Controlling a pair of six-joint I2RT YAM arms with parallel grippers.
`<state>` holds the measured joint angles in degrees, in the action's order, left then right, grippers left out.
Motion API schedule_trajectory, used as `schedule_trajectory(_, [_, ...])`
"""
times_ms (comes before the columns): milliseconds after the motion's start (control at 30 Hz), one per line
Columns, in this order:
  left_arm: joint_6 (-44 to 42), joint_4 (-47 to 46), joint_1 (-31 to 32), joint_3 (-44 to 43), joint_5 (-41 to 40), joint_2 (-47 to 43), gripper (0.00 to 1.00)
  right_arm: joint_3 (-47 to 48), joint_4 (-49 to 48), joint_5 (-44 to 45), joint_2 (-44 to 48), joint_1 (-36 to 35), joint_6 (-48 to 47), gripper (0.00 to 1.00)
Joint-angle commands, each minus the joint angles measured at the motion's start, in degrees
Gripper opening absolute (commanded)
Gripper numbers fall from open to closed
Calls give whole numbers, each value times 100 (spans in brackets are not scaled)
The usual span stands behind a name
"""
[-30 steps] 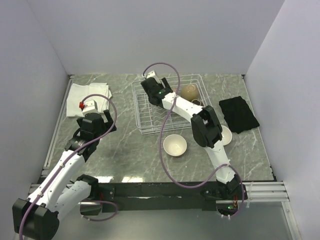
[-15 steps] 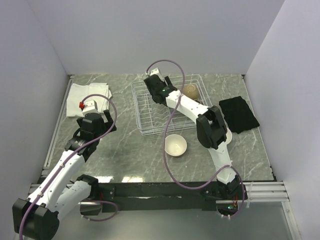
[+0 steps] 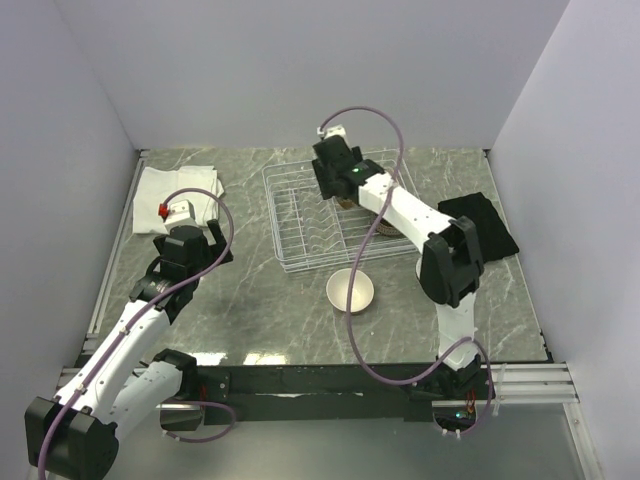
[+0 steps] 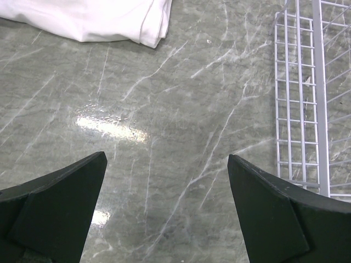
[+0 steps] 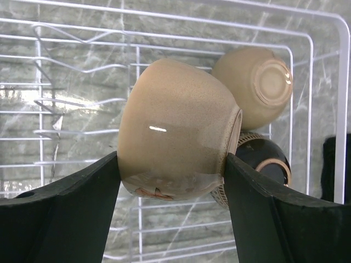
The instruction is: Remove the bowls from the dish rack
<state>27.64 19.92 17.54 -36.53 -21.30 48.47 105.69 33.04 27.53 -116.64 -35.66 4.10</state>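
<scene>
Right gripper [image 5: 171, 159]: closed on a tan bowl [image 5: 175, 126]. Both black fingers [image 5: 66, 213] press on opposite sides of its outer wall. The bowl sits tilted, with its smooth tan outside towards the wrist camera and a glossy highlight on its upper half. It fills the middle of the right wrist view. Cannot tell whether it is clear of the wires or resting on them.

Dish rack [image 5: 329, 109]: white wire, its rim running along the top and right edge of the right wrist view. A second tan bowl [image 5: 255, 90] lies in the rack at the upper right of that view, foot ring towards the camera, just beside the held bowl. Below it, at the middle right, is a dark bowl [image 5: 263, 159] with a lighter foot ring, partly hidden behind the held bowl and the right finger.

Top view: the right arm stretches from the bottom right up over the rack [image 3: 290, 225], with its wrist above the rack's upper middle. A cream-lined bowl [image 3: 350, 290] stands upright on the table just below the rack's lower edge, apart from it. A black cloth [image 3: 480, 225] lies at the right, and a white cloth [image 3: 180, 190] at the upper left.

Left gripper [image 4: 167, 159]: fingers spread wide, holding nothing, over the bare marble table [image 4: 164, 82]. In the left wrist view, the rack's side wall [image 4: 301, 109] runs down the right edge and the folded white cloth [image 4: 109, 19] is at the top left. Both are well away from the fingers.
</scene>
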Motion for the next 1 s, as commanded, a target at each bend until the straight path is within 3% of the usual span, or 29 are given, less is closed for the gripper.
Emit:
schedule_trajectory(0, [-101, -199, -14, -12, 3, -13, 99, -206, -289, -484, 809, 358, 433, 0])
schedule_trajectory(267, [-127, -305, -14, 6, 371, 13, 100, -488, -281, -1381, 1231, 736, 794, 0])
schedule_trajectory(500, [-39, -568, -14, -213, 1215, 215, 99, -479, -96, -1865, 1573, 824, 926, 0])
schedule_trajectory(967, [496, -1824, -14, -1242, 2841, 1630, 99, -1409, -289, -3183, 2707, 920, 1383, 0])
